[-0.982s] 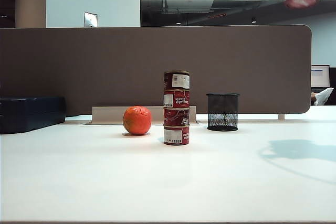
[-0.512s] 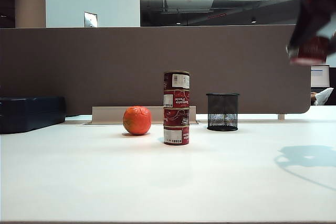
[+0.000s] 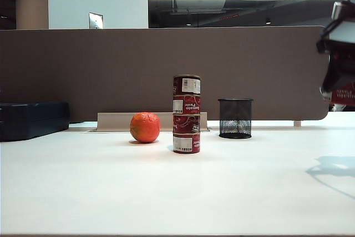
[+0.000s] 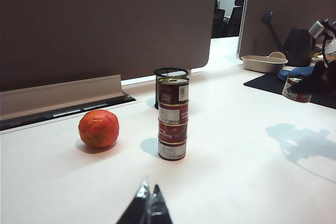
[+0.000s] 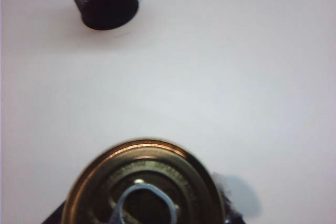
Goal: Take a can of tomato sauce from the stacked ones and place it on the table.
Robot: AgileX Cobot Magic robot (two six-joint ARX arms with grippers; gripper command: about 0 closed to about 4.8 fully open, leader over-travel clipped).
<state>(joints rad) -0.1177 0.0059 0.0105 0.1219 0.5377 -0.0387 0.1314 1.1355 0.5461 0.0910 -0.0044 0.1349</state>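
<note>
The stacked ones (image 3: 186, 115) are several dark-red tomato tins in a narrow upright column at the middle of the white table (image 3: 166, 192); the left wrist view shows the column (image 4: 172, 119) too. My right gripper (image 3: 339, 84) hangs at the far right, well above the table, shut on a can of tomato sauce (image 3: 344, 96). From the right wrist view the can's metal lid (image 5: 142, 184) with its pull ring fills the space between the jaws of that gripper (image 5: 142, 219). The held can (image 4: 295, 88) also shows in the left wrist view. My left gripper (image 4: 149, 195) is shut, empty, well above the table in front of the stack.
A round orange-red fruit (image 3: 145, 127) lies left of the stack. A black mesh cup (image 3: 235, 118) stands behind it to the right. The brown divider panel (image 3: 166, 65) closes the back, and a dark case (image 3: 33, 119) sits far left.
My right gripper has come down from the top right corner with the can and shifted right; its shadow on the table slid right. Stack and left gripper are unmoved.
</note>
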